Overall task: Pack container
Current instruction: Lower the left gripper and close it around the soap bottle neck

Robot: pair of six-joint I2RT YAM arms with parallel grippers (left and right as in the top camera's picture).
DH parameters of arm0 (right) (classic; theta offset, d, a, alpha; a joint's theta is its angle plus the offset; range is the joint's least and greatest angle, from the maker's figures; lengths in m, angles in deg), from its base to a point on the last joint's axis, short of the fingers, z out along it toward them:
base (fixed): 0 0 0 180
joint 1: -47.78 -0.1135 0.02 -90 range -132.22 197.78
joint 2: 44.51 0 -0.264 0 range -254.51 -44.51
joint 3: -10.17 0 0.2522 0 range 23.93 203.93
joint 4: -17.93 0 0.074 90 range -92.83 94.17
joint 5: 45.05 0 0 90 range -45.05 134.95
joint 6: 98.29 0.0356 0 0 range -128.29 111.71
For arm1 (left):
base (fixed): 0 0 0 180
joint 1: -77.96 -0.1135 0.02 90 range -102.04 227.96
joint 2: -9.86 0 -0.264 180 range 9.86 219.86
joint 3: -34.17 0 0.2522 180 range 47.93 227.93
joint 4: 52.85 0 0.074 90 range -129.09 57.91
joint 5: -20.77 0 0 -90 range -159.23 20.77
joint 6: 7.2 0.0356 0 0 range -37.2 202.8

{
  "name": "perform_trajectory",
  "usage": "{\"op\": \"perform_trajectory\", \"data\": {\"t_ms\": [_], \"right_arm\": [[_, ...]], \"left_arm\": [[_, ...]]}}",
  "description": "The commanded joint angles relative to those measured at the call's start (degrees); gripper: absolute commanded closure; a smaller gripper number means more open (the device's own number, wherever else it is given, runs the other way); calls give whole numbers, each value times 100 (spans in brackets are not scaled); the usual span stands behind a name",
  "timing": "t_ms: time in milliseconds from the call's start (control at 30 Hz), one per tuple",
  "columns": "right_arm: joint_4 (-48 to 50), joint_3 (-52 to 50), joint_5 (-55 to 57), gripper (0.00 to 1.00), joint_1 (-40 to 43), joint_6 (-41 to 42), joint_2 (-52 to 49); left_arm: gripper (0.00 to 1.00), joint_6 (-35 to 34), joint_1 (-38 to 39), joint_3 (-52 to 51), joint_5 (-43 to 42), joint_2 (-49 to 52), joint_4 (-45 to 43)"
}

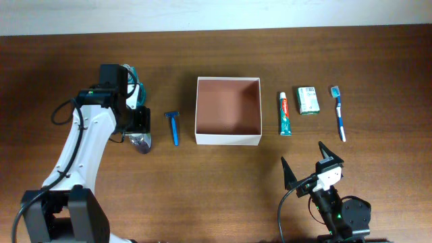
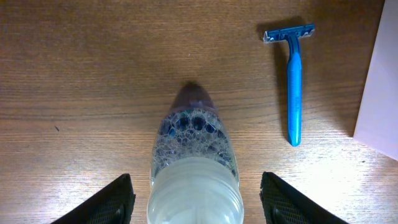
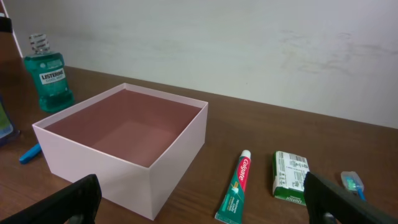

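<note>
The container (image 1: 228, 139), a square white-walled box with a pinkish-brown inside, stands empty at the table's middle; it also shows in the right wrist view (image 3: 180, 146). My left gripper (image 1: 140, 132) is open and straddles a small clear bottle (image 2: 194, 149) of foamy liquid that stands on the table, with gaps on both sides. A blue razor (image 1: 173, 127) lies between the bottle and the container. A toothpaste tube (image 1: 285, 113), a green-and-white carton (image 1: 308, 100) and a toothbrush (image 1: 339, 113) lie right of the container. My right gripper (image 1: 307, 160) is open and empty near the front edge.
A green Listerine bottle (image 3: 48, 74) stands at the back left, partly hidden by my left arm in the overhead view (image 1: 137, 91). The razor (image 2: 293, 81) lies close to the container wall (image 2: 380, 87). A pale wall runs behind the table.
</note>
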Motion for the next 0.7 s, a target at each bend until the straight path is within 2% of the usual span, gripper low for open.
{"op": "perform_trajectory", "data": {"t_ms": [0, 200, 467, 667], "right_arm": [[-28, -26, -13, 1, 22, 63, 48], [-31, -26, -13, 1, 22, 63, 48], [-28, -26, -13, 1, 22, 63, 48], [-31, -26, -13, 1, 22, 63, 48]], "left_arm": [[33, -17, 17, 61, 37, 42, 35], [33, -15, 17, 168, 42, 42, 107], [33, -15, 17, 815, 39, 42, 656], [34, -15, 17, 841, 39, 42, 789]]}}
